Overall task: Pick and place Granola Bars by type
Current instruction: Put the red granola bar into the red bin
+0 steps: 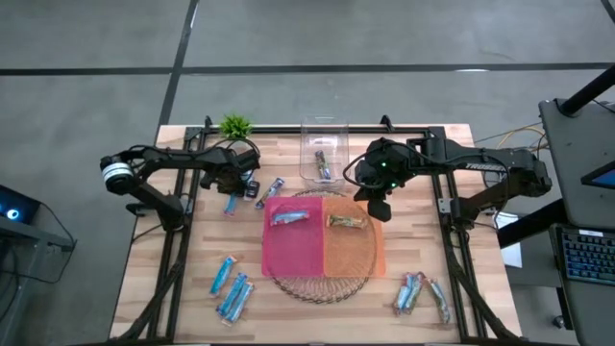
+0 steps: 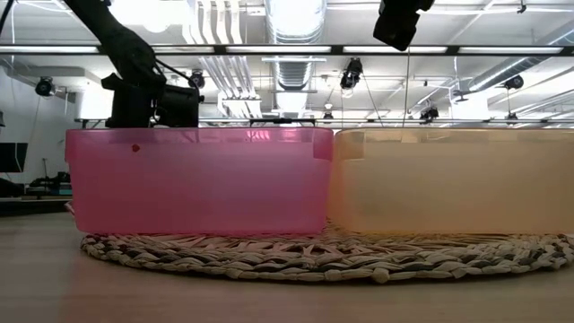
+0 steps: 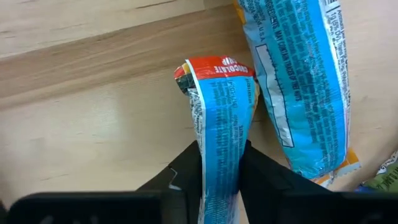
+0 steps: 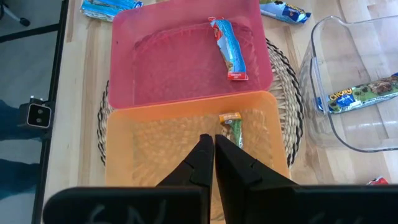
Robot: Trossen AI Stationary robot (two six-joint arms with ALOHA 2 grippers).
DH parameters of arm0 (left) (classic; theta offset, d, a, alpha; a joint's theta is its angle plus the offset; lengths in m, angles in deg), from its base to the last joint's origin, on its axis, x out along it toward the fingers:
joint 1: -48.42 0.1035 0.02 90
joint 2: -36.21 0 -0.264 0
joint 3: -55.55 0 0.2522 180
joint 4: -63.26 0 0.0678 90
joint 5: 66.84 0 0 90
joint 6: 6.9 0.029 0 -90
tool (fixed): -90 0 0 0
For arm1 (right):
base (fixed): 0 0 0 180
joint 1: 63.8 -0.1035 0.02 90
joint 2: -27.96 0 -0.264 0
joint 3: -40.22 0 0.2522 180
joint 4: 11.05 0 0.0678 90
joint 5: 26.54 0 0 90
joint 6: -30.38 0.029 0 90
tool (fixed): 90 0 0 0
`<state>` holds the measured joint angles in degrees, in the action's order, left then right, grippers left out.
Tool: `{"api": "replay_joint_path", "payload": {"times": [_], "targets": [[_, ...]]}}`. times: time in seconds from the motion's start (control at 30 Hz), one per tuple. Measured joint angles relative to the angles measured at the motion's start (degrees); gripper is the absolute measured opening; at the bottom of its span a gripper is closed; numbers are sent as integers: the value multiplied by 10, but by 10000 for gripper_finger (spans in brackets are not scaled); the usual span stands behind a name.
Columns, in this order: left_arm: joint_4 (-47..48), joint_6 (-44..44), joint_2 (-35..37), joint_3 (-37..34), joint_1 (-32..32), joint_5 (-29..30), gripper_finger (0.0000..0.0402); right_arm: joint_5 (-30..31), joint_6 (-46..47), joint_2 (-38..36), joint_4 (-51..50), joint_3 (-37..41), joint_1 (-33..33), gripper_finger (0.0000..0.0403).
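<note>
From above, the left gripper point(image 1: 233, 183) sits low over a shiny light-blue wrapped granola bar point(image 1: 232, 202) on the pale wooden plank table point(image 1: 154, 240), with the translucent pink bin point(image 1: 293, 252) off to its inner side. The right gripper point(image 1: 377, 205) hangs over the translucent orange bin point(image 1: 354, 252), both bins resting on a round woven mat point(image 1: 322, 288). One blue bar point(image 1: 288, 218) already lies in the pink bin and a brown-and-green bar point(image 1: 348, 222) in the orange; more bars lie scattered nearer the table's front, and a clear plastic tub point(image 1: 322, 149) holds another.

At table level, the two bins stand side by side on the mat; behind is a workshop ceiling with ducts and lights.

The left wrist camera shows the dark fingers point(image 3: 186, 174) clamped on the blue bar's wrapper, a second blue bar point(image 3: 298, 81) just beside it.

The right wrist camera shows its fingers pressed together, holding nothing, directly above the orange bin.

The step in hand looks like a pick of a blue bar. Next it likely needs lifting clear of its neighbour and carrying to the pink bin.
</note>
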<state>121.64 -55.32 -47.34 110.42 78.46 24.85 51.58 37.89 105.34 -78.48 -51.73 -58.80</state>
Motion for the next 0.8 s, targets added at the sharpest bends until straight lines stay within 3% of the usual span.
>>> {"api": "replay_joint_path", "payload": {"times": [0.8], "targets": [[32,26,2,33,0,-12,57,0,0,0,0,0,0,9]]}}
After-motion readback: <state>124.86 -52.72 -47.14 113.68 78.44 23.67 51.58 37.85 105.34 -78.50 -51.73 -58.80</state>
